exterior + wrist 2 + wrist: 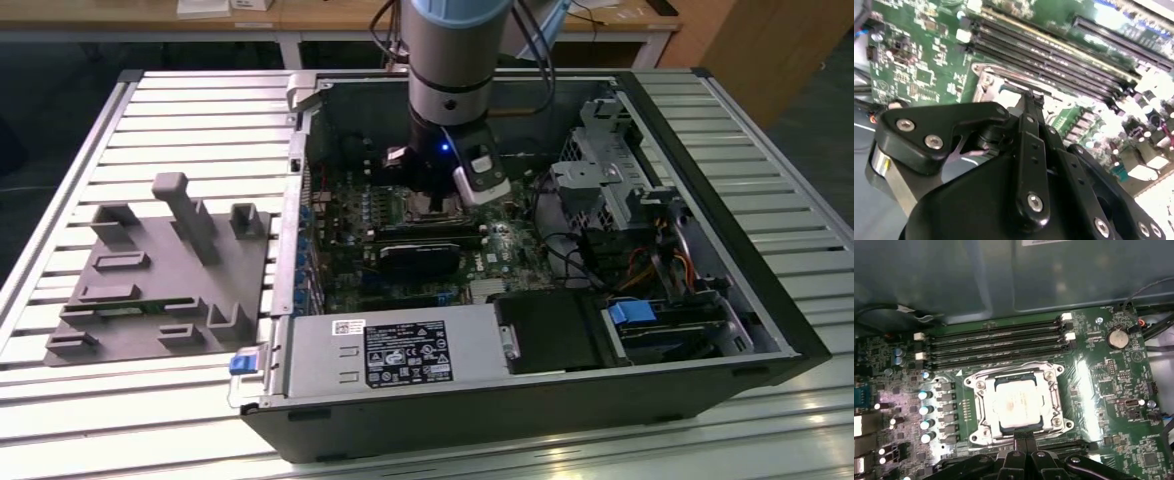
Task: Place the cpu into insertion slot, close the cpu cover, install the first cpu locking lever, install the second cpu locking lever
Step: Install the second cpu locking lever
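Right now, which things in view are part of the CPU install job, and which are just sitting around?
Part of the job:
- cpu, lying in the insertion slot
- cpu cover, down around it
- gripper, at the socket's edge

Just lying about:
- memory slots
- coin battery
- grey fixture tray
- power supply

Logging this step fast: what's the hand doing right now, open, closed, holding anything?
Hand: fingers together at the near edge of the cpu cover, holding nothing visible.
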`<action>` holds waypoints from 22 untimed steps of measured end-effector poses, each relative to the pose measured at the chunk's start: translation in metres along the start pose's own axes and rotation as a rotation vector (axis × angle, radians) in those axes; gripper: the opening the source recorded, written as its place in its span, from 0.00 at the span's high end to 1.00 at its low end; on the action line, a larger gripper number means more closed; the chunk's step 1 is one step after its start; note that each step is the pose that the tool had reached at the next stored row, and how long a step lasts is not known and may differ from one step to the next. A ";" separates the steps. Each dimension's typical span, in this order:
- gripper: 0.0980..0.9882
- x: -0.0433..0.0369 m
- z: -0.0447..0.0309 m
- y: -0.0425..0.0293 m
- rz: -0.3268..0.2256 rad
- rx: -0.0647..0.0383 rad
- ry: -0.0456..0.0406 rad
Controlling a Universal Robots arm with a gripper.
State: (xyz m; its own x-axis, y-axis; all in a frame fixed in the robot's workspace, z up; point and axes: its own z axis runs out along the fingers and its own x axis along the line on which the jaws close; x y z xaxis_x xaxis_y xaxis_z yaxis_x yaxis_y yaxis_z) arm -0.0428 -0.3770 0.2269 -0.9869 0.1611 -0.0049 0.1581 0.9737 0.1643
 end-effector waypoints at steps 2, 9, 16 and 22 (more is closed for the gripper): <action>1.00 -0.0032 0.0004 0.0025 0.000 0.005 0.0003; 1.00 -0.0036 0.0023 0.0137 0.000 0.016 -0.0008; 1.00 -0.0029 -0.0018 0.0188 0.000 0.022 -0.0017; 1.00 -0.0029 -0.0039 0.0192 0.000 0.022 -0.0018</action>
State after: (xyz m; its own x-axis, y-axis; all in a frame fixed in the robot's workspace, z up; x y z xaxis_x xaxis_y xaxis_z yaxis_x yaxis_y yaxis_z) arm -0.0371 -0.3593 0.2339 -0.9869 0.1611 -0.0068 0.1585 0.9770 0.1426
